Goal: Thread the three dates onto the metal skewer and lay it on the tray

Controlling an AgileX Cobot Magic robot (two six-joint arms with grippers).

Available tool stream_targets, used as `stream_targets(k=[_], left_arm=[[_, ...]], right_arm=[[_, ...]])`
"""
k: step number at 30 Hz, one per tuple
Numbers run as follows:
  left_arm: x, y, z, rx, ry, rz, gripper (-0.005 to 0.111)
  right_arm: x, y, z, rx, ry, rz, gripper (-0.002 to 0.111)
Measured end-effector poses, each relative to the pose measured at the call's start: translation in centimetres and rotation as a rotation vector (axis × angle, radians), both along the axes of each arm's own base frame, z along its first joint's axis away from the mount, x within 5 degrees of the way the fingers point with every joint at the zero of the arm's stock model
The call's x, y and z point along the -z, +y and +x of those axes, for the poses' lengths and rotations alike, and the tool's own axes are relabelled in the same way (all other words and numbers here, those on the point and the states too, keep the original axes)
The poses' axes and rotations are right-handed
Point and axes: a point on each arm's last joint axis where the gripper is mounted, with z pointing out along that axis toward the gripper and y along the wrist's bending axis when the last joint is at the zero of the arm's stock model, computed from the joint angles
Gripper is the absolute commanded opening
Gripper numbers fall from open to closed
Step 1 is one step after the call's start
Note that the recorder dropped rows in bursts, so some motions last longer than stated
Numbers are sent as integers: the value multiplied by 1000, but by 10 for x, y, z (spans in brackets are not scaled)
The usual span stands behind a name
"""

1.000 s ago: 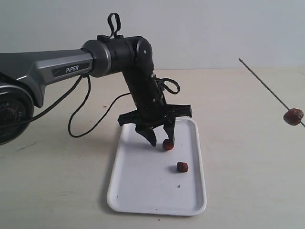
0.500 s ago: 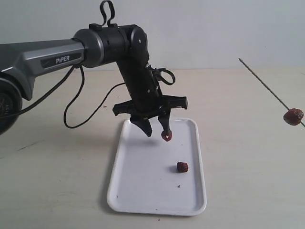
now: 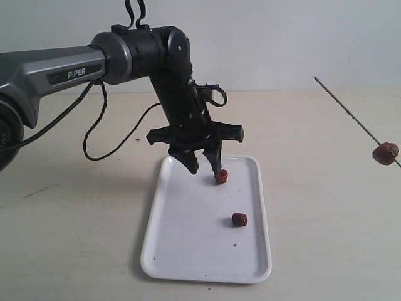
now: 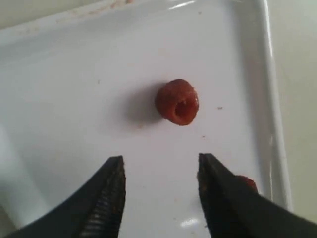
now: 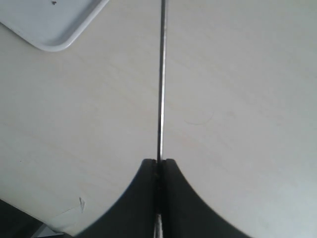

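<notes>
The white tray (image 3: 188,251) lies on the table. My left gripper (image 3: 207,173) hangs open above its far end. One date (image 3: 220,177) lies on the tray by one finger; in the left wrist view this date (image 4: 246,182) peeks out behind that finger. A second date (image 3: 239,219) (image 4: 177,101) lies on the tray (image 4: 74,74), ahead of the open left gripper (image 4: 159,163). The third date (image 3: 385,153) sits on the metal skewer (image 3: 351,118) at the right edge. My right gripper (image 5: 160,161) is shut on the skewer (image 5: 161,74), and no date shows in that view.
A black cable (image 3: 106,135) loops from the left arm over the table behind the tray. The pale table (image 3: 326,238) spreads to the right of the tray. A corner of the tray (image 5: 54,25) shows in the right wrist view.
My left gripper has risen from the tray's surface, still open, and the date by its finger has shifted toward the tray's far end. The skewer, its date and the other date have not moved.
</notes>
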Motion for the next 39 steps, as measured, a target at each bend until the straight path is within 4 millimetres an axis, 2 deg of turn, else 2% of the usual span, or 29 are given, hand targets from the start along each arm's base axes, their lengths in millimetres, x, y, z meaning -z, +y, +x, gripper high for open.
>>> stream_targets(k=[3,6,11,17,24,35,39], left_arm=[[0,-3,0,154,-70,-3,64],[-1,-8,-2,300,-151,2,64],[1,-16,-2,425,-245,13,64],[12,-15,1,503,-274,55,64],[12,-16,3,540,-318,53,64],[15,-34,-11,694,-356,57,64],[18,-33,-9,708,-365,83,64]], right_arm=[[0,0,0,0,0,0,0],[0,0,0,0,1,1,0],[0,0,0,0,2,3,0],[1,2,-1,-2,13,22,0],[1,2,-1,-2,14,23,0],[0,0,-1,16,12,3,0],[1,-1,-1,17,14,2,0]])
